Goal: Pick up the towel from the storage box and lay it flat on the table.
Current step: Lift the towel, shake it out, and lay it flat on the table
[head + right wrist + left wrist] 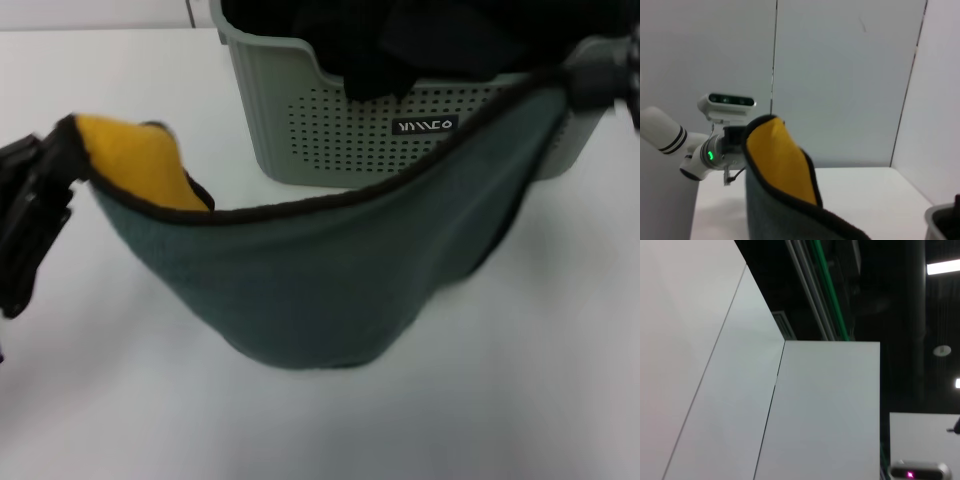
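The towel (320, 290) hangs clear of the storage box (400, 130), strung like a hammock between the robot's two arms above the white desk (120, 400), so the lifting half of the job looks finished and the laying-flat half is yet to be done. In the head view the dark grey-green face sags in a deep curve in front of the sage-green basket, its black-stitched upper edge running from one held corner to the other, while the yellow reverse folds over at the corner on the robot's left. The lowest part of the sag appears to sit close to the desk, though whether it touches cannot be told. The left end effector (50, 165) is clamped on that yellow-backed corner, a grip also seen from across the scene in the right wrist view, where the cloth's yellow face (780, 160) rises beside the arm. The right end effector (590, 80), near the box's front right corner, pinches the opposite corner and holds the edge taut there. What remains, by the look of it, is to draw the cloth out, lower it onto open desk in front of the box and release both corners.
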Controlling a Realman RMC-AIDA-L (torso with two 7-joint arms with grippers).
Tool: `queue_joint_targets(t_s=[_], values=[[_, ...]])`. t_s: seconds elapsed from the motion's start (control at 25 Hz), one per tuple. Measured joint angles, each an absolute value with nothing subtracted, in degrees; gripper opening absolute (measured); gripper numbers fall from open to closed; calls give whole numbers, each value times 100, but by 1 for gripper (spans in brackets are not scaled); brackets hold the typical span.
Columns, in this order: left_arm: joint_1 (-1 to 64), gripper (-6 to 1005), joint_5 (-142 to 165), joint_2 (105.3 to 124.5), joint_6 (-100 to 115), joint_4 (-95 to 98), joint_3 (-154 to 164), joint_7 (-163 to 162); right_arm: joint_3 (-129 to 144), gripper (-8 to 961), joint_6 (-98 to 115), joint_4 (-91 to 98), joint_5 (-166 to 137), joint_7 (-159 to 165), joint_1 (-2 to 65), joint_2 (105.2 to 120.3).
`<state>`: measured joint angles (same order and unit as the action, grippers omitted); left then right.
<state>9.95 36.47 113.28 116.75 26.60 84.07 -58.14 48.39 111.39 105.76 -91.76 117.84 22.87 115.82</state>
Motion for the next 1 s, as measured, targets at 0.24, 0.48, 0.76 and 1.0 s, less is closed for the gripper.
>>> queue_joint_targets(t_s=[0.24,0.48,0.76,1.0], values=[[32,14,3612,11394,11681,3402,8392,-5917,5199,0,10954,11207,-8496,11783,959,11585],[-601,15,3639,11449,11681,3519,8384,-5866,5195,0,11404,11034,-8029,11771,504,11585],[-790,15,4166,11451,11680,3535,8415,-5866,5575,0,11789,10441,-7846,11687,401,11585],[-716,15,4995,11382,11680,3693,8456,-5978,5919,0,12201,9905,-7534,11446,409,11573]])
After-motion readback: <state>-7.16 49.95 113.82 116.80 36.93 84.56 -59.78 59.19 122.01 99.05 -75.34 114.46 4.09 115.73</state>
